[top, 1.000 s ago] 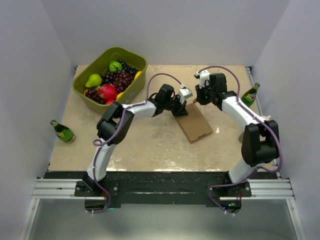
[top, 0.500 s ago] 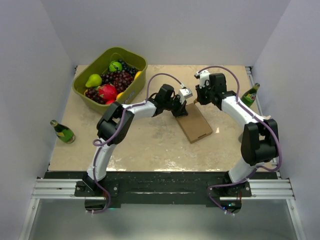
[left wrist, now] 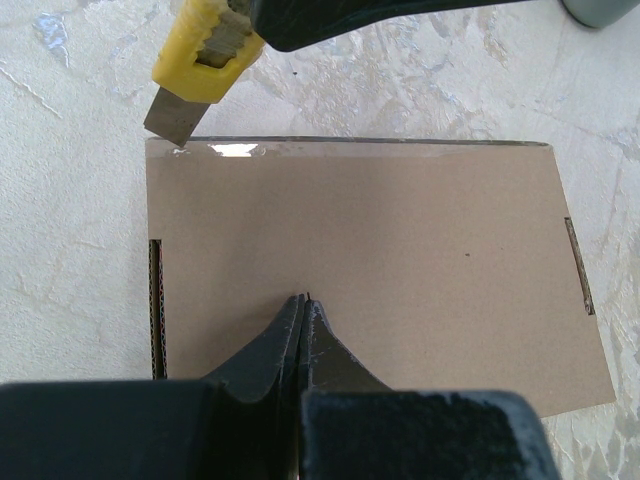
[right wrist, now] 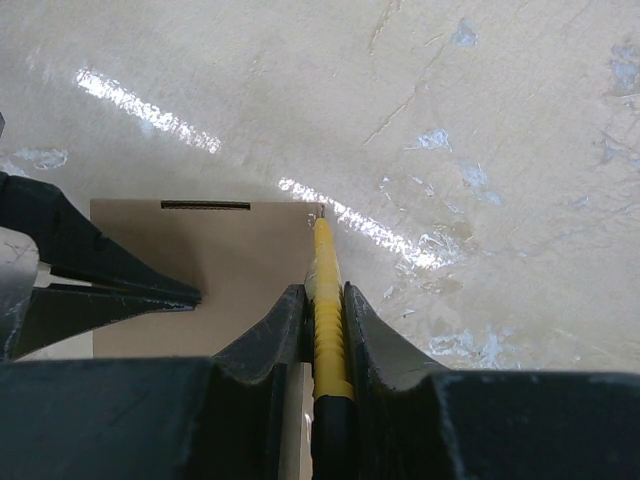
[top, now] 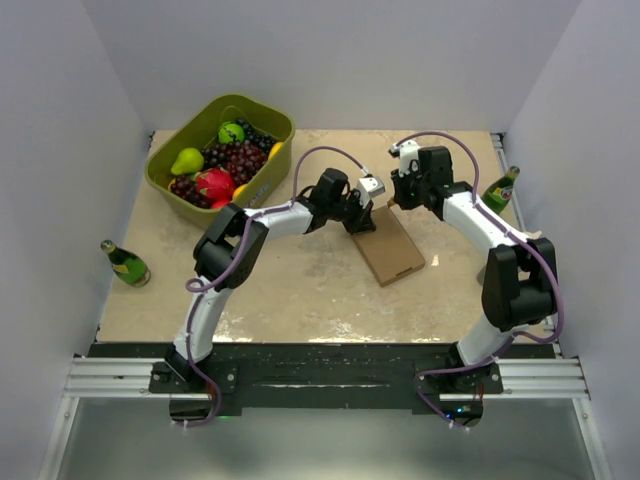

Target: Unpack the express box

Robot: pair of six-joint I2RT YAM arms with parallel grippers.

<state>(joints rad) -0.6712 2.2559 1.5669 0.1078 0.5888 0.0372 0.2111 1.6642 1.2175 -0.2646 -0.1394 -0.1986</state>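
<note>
Still | left hand (left wrist: 303, 299) closed atop express box (left wrist: 400, 250) | right hand (right wrist: 323, 293) clamps knife (right wrist: 322, 255)

One express box (top: 392, 250). One yellow knife (left wrist: 205, 45). Two green bottles, one (top: 125, 263) at the worktop's (top: 300, 290) left edge, one (top: 502, 188) at its right edge. One fruit tub (top: 160, 160) at the far left corner.

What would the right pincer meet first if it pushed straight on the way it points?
The express box: the right pincer holds a yellow utility knife whose blade tip sits at the box's corner edge. Whether it already touches is unclear.
</note>
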